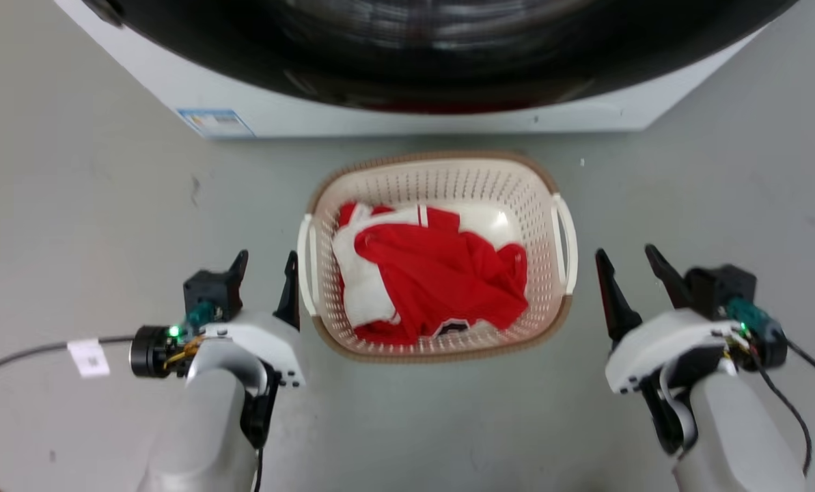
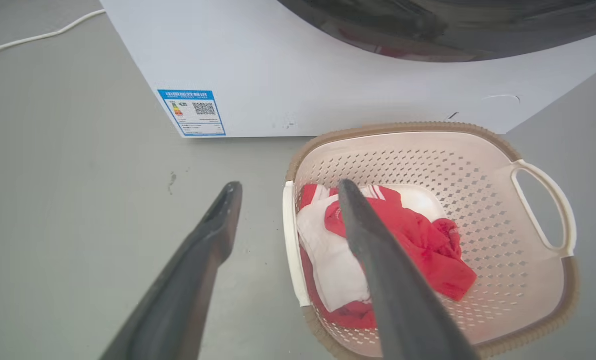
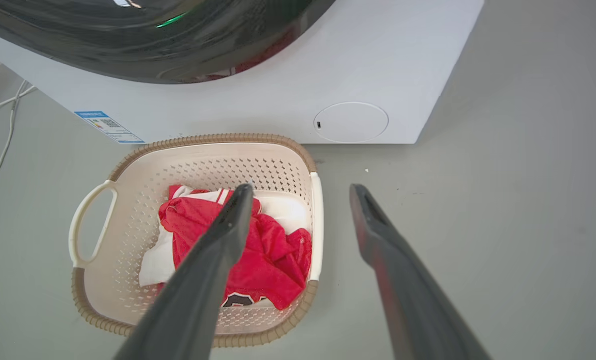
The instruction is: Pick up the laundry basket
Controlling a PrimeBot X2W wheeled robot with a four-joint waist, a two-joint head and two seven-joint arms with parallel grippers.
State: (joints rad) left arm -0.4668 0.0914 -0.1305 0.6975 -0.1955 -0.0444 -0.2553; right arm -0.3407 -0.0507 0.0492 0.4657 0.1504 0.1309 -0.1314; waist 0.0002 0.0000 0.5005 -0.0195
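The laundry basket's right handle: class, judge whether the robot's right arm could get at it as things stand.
Probably yes. The right gripper is open just beside the white right handle of the laundry basket, with bare floor between and nothing in the gap.

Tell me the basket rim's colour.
Brown, woven-look basket rim; clearest in the right wrist view.
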